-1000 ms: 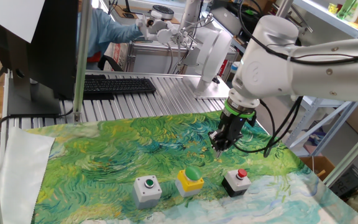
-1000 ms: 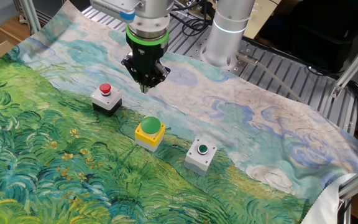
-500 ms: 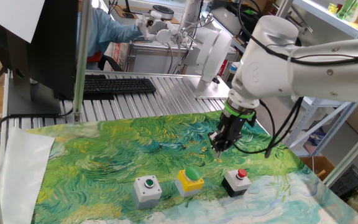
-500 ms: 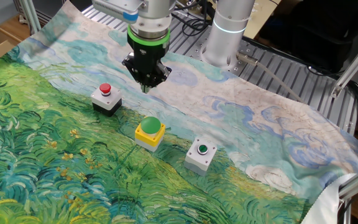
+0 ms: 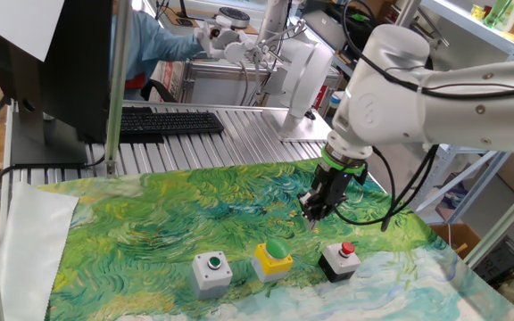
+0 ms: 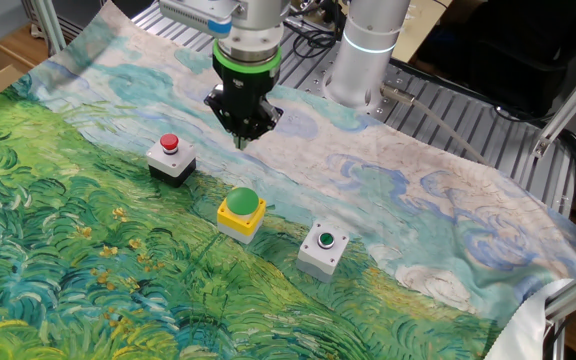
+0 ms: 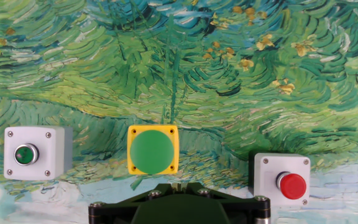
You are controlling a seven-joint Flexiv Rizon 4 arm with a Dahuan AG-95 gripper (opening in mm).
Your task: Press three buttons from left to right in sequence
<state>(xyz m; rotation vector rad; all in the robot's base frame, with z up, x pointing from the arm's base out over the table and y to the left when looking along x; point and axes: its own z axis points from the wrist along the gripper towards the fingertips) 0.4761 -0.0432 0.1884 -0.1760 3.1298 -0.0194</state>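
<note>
Oddly, no legible writing on 3 buttons [image 7: 153, 151].

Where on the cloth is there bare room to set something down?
Bare cloth spreads wide between the keyboard and the button row. It is crowded only along the near edge: grey box, yellow box and black box sit with narrow gaps, and the shut gripper hangs high above them.

Three button boxes [image 5: 275, 260] stand in a spaced row at lower centre; painted cloth [image 5: 150, 223] around and between them lies open to passage.
</note>
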